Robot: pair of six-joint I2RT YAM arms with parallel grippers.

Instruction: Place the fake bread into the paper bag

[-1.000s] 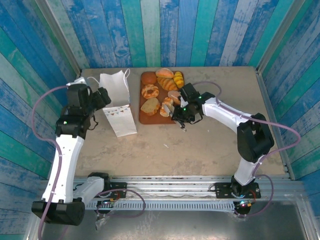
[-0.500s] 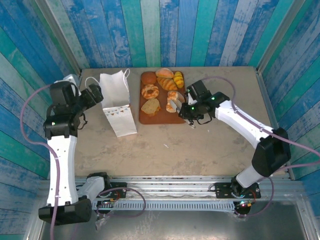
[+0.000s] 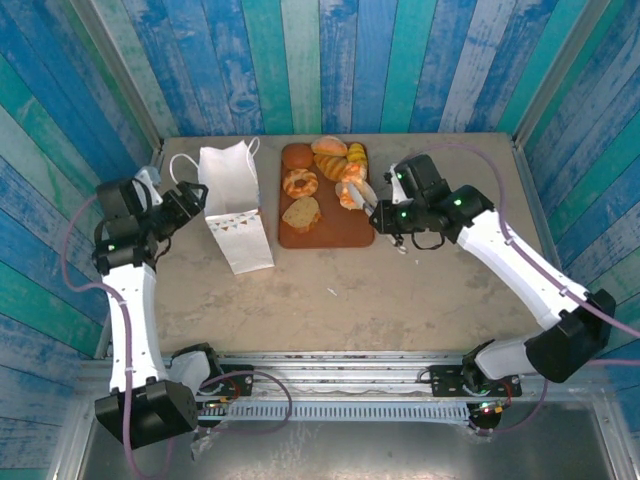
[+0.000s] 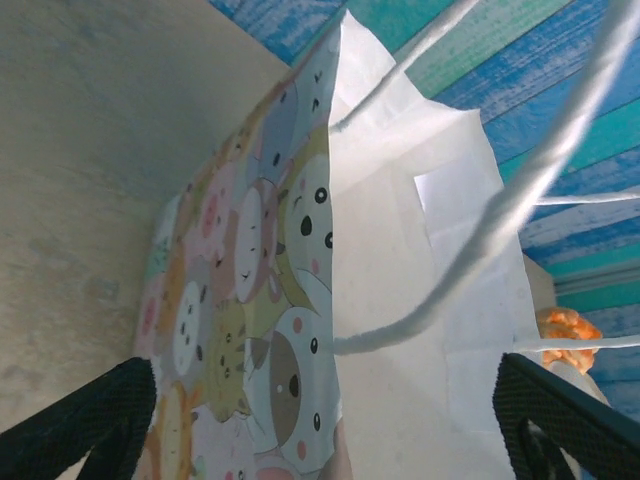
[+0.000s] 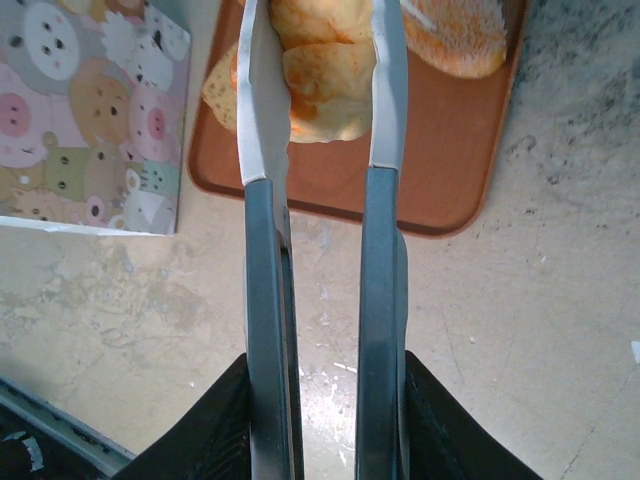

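Note:
The white paper bag [image 3: 236,205] stands upright left of the brown board [image 3: 322,232], its mouth open. Its cartoon-animal side [image 4: 240,300] and white inside show in the left wrist view. My left gripper [image 3: 188,203] is open at the bag's left rim; its black fingers [image 4: 92,420] stand wide on either side of the rim [image 4: 330,430] without touching it. My right gripper [image 3: 378,220] is shut on an orange-yellow fake bread piece [image 5: 322,85], held over the board's right part. Several other fake bread pieces [image 3: 300,184] lie on the board.
White cord handles [image 4: 520,200] loop across the bag's mouth. Blue and green plank walls close in the table on three sides. Bare tabletop [image 3: 400,290] lies in front of the board and the bag. The bag's printed side [image 5: 90,110] stands left of the board [image 5: 450,170].
My right gripper has risen and drawn back to the right with the bread piece in it. The left arm has shifted only a little, its gripper still at the bag's rim.

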